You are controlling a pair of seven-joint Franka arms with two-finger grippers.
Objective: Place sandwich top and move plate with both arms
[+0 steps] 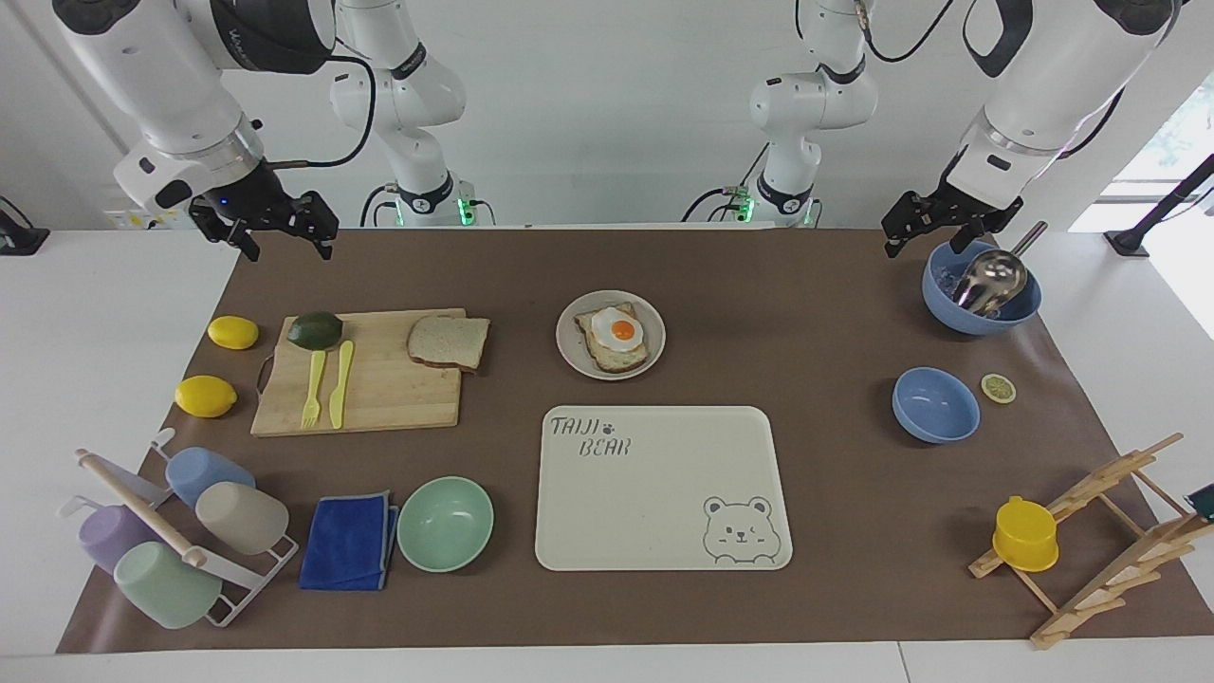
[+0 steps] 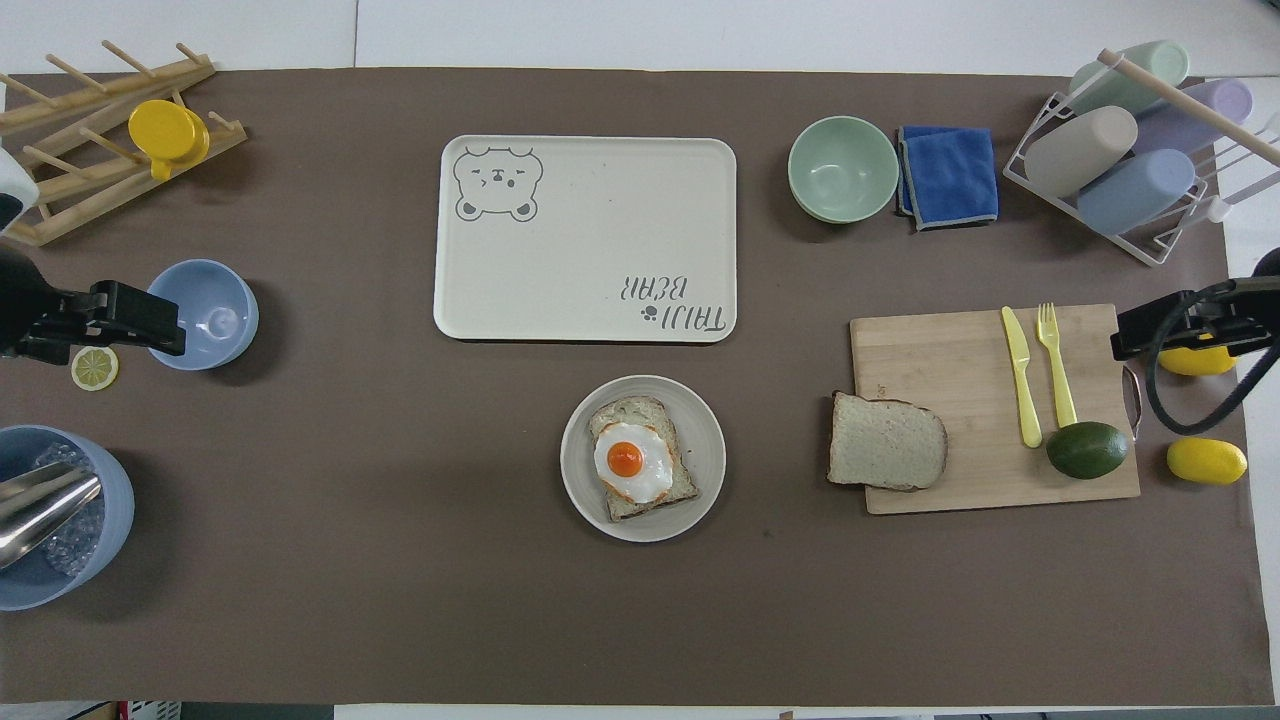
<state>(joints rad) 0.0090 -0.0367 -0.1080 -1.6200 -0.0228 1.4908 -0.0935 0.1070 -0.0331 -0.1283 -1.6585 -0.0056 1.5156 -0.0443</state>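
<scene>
The sandwich top [image 1: 449, 341] [image 2: 886, 441] is a plain bread slice lying on the corner of a wooden cutting board [image 1: 379, 398], overhanging its edge toward the plate. The round grey-beige plate [image 1: 569, 353] [image 2: 580, 490] sits mid-table and carries a toast slice with a fried egg [image 1: 616, 337]. My right gripper [image 1: 285, 252] [image 2: 1130, 340] hangs open and empty over the mat at the right arm's end, by the board's handle side. At the left arm's end my left gripper [image 1: 931, 245] [image 2: 150, 325] is open and empty, raised beside a small blue bowl.
A cream bear tray [image 1: 664, 550] lies farther from the robots than the plate. The board holds an avocado [image 1: 315, 329], a yellow fork and knife. Two lemons, a mint bowl [image 1: 445, 523], a blue cloth and a cup rack are at the right arm's end. Two blue bowls [image 1: 935, 405], a lemon slice and a wooden rack are at the left arm's end.
</scene>
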